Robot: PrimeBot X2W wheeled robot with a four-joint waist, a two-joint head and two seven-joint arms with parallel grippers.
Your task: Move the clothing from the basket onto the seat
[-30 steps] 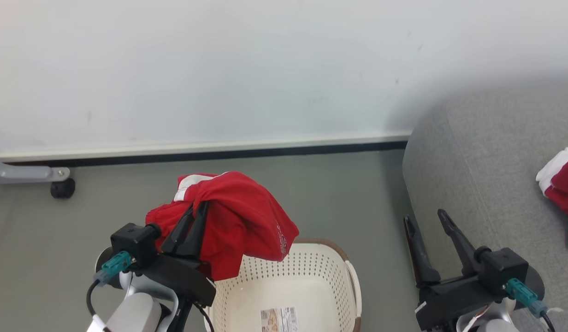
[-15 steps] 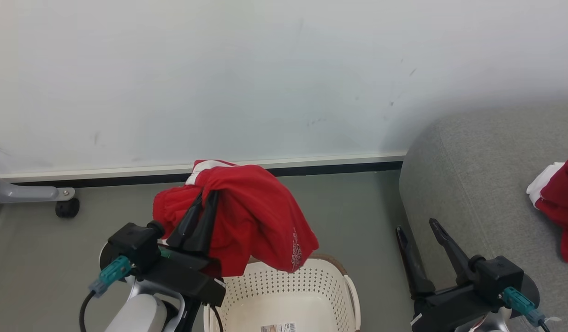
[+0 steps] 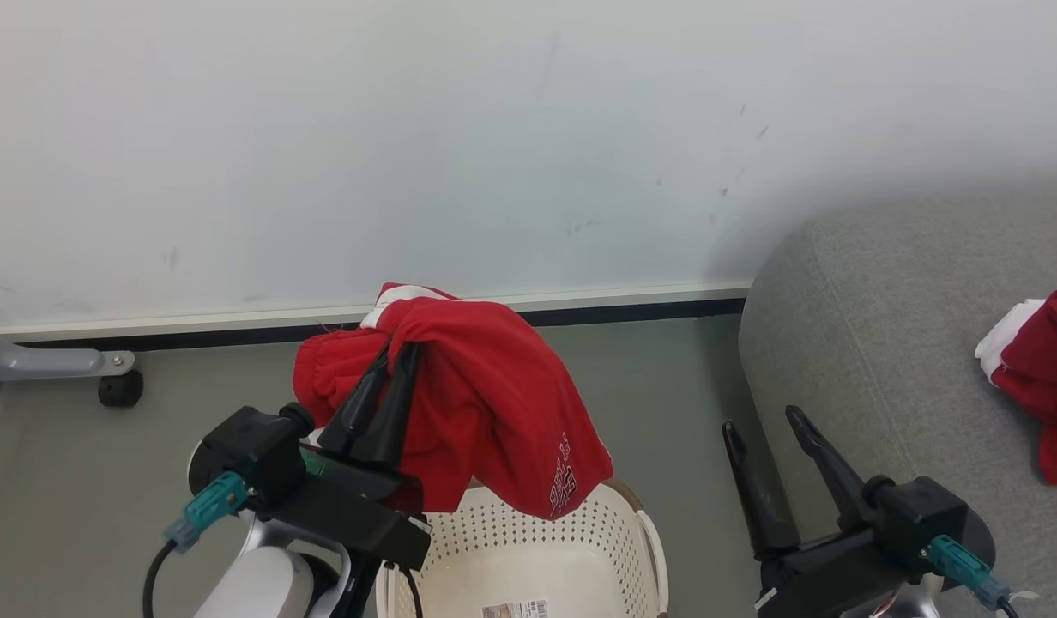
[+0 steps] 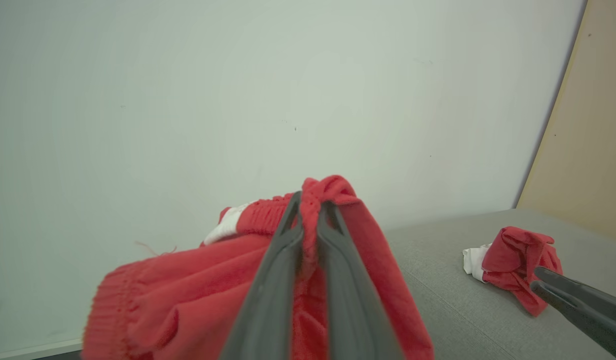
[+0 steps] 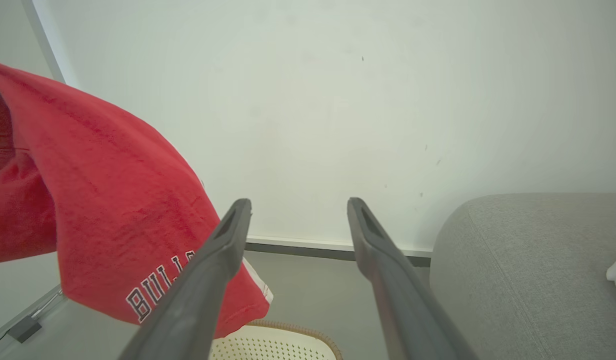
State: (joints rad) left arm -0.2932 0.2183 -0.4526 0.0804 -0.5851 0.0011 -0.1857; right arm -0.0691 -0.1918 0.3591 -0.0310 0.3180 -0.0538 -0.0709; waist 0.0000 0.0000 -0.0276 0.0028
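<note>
Centrally in the head view, the left gripper clamps a red garment above the basket; the right wrist view adds its lettering. Lower right, the right gripper, fingers apart, flanks the seat, across open floor.

Bare floor runs between the basket and the seat on the right, but the right gripper, jaws spread, stands in that gap. The clothing pinched in the left gripper drapes over the basket's left mouth. The seat's left part is free; a second red garment lies farther right. The wall closes the far side; a castor stands far left.
</note>
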